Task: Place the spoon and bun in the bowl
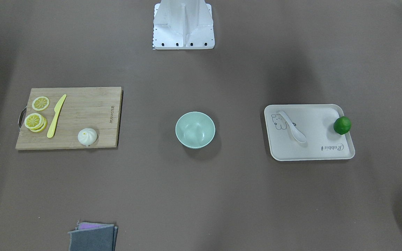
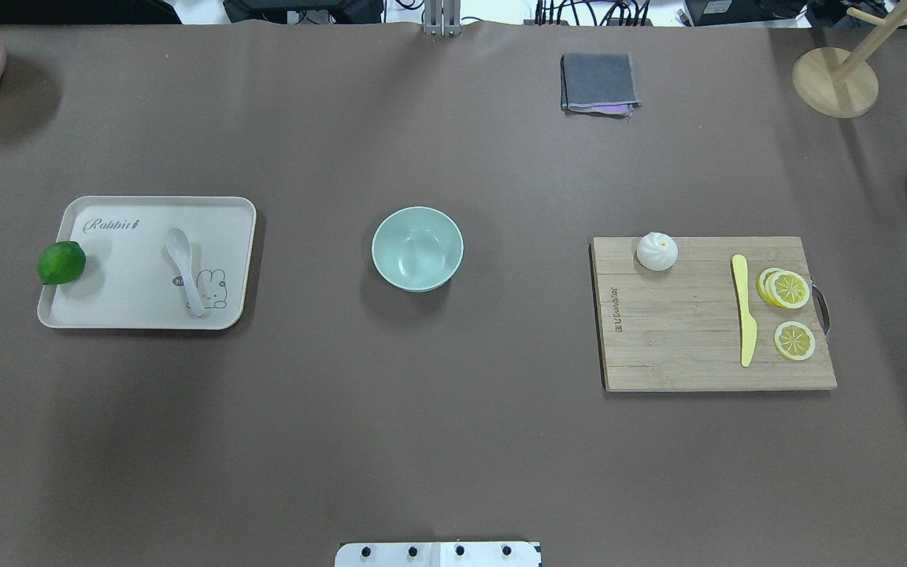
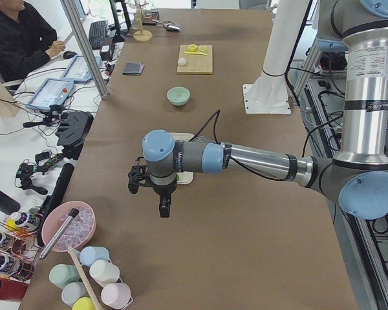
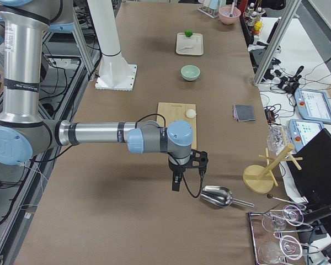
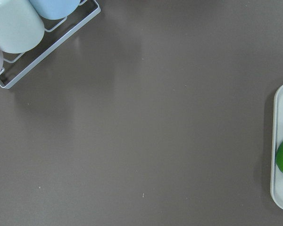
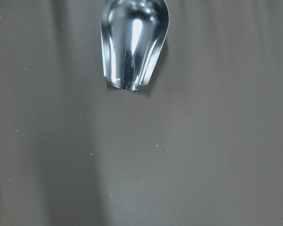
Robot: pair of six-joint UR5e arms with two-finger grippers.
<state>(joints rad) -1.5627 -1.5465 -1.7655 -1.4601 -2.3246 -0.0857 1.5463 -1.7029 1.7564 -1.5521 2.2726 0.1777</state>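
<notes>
Nearness settles which arm takes what. The small white glossy soup spoon (image 2: 183, 268) lies on the beige rectangular tray (image 2: 107, 311) at the left of the table. Its long axis runs near to far, with the deep scoop at the far end and the handle tip at the near end, slanted slightly toward the round pale mint-green bowl (image 2: 417, 248). That bowl stands empty at the middle.

The left gripper (image 3: 164, 208) hangs above bare table beyond the tray's left end, so the spoon lies to its right, past the round green lime (image 2: 61, 262) at the tray's left rim.

The small round white steamed bun (image 2: 657, 251) sits at the far left corner of the bamboo cutting board (image 2: 682, 346) on the right, well apart from the bowl. The right gripper (image 4: 176, 182) hangs beyond the board's right side, over bare table beside the shiny metal scoop (image 6: 133, 42), so the bun lies to its left.

Both grippers show only in the side views, and both are wide open. Neither has the spoon or the bun. The left arm looks better placed for the spoon, the right for the bun.
</notes>
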